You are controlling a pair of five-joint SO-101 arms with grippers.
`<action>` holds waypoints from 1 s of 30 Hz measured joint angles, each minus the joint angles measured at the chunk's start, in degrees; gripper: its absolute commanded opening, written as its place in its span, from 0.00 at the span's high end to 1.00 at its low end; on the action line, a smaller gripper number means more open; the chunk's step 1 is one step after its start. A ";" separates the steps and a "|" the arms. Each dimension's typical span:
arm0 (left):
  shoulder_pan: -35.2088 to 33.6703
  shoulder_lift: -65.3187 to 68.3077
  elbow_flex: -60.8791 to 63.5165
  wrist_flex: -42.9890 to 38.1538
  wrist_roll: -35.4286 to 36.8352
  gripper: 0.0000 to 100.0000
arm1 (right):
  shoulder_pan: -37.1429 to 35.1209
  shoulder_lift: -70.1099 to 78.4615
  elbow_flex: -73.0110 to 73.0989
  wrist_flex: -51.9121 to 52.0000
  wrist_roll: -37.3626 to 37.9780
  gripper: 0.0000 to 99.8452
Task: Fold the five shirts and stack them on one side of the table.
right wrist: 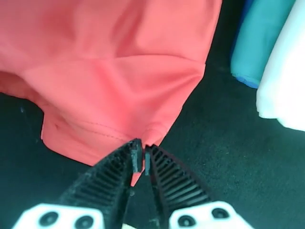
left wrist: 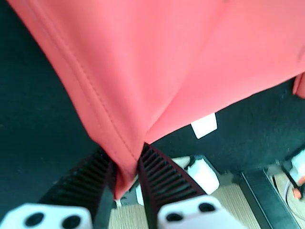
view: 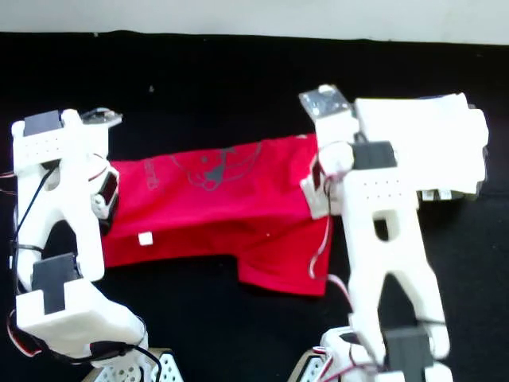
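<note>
- Your red shirt [view: 215, 207] lies on the black table [view: 199, 79], with its long axis running side to side between the two arms.
- You can see its printed side facing up, and one corner sags toward the arms' bases on the right arm's side.
- Your left gripper [left wrist: 125, 157] pinches a stitched edge at one end, near a small white tag [left wrist: 204, 125].
- Your right gripper [right wrist: 142, 150] is pressed together on a corner at the other end.
- A teal shirt [right wrist: 259, 38] and a white shirt [right wrist: 286, 81] lie just beside that end.
</note>
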 measured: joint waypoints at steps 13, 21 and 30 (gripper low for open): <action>0.00 0.00 8.70 -5.36 -1.67 0.99 | 0.00 -8.88 10.73 -2.02 1.41 0.99; -3.69 0.00 5.63 -5.10 -1.67 0.99 | 0.09 -15.56 11.25 0.97 1.41 0.99; -4.66 0.00 10.37 -8.35 -4.13 0.99 | 0.09 -18.64 19.60 -1.32 1.67 0.99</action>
